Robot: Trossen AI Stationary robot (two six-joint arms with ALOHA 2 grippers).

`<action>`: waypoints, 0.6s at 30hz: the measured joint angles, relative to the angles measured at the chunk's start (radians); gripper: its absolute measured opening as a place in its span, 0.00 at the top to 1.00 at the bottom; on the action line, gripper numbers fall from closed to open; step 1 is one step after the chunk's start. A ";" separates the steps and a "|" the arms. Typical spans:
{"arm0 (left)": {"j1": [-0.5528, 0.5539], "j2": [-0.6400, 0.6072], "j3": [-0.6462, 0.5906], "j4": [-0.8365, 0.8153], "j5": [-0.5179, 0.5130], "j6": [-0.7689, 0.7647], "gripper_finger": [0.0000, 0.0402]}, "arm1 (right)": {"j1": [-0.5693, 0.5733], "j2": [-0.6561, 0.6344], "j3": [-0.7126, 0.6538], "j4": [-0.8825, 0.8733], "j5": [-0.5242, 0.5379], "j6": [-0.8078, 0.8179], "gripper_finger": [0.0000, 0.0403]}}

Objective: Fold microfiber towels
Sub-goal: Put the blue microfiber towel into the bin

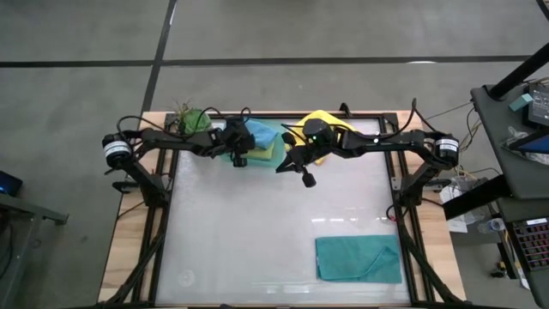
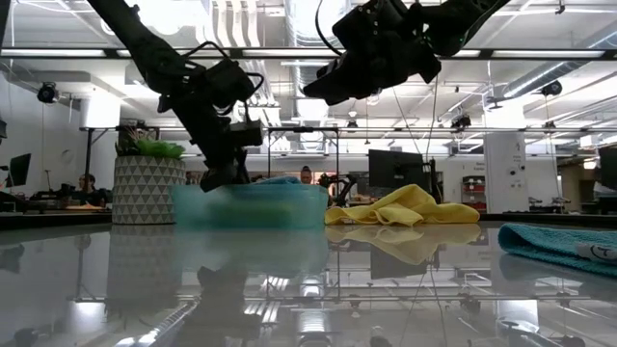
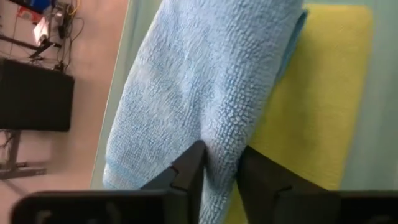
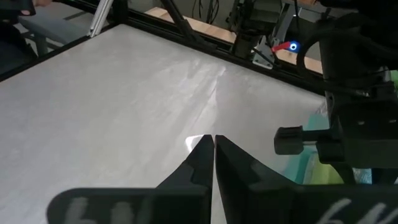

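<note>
Teal cloth is what the left gripper (image 3: 219, 165) has hold of: in the left wrist view its two dark fingers are nipped onto a raised ridge of the light blue-teal microfiber towel (image 3: 205, 93), which lies over the yellow-green towel (image 3: 317, 106) in the translucent mint-green tray (image 2: 249, 205) at the far side of the worktop (image 1: 274, 232). In the low view the left arm reaches down into that tray, just beside the potted plant (image 2: 147, 183).

The right gripper (image 4: 213, 152) hangs above bare worktop near the tray, its jaws pressed together on nothing. A loose yellow towel (image 2: 405, 204) is heaped beside the tray, and a second teal towel (image 1: 358, 258) lies flat at the near right of the worktop, seemingly folded already.

The step in hand looks like drawing the teal towel out of the tray so that it can be spread and folded. To do it well, the pinch should carry only the top cloth; the ridge between the fingers looks like a single layer, but how deep the bite goes cannot be told. A straight lift clear of the tray wall should follow, slow enough that the yellow-green towel beneath is not dragged along. The cloth will hang limp, so it wants laying down over open worktop, where the right gripper could take a free corner and flatten it.
</note>
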 joint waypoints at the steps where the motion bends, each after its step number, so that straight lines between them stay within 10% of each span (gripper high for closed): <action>1: 0.000 0.000 0.001 0.001 0.015 0.000 0.79 | 0.000 0.000 0.000 0.000 0.000 0.000 0.98; 10: 0.000 0.034 -0.004 0.036 0.033 0.004 0.61 | 0.000 0.000 0.000 -0.003 0.000 -0.002 0.98; 18: 0.000 0.047 0.000 0.054 -0.006 -0.001 0.79 | 0.000 0.000 0.000 -0.006 0.002 -0.011 0.98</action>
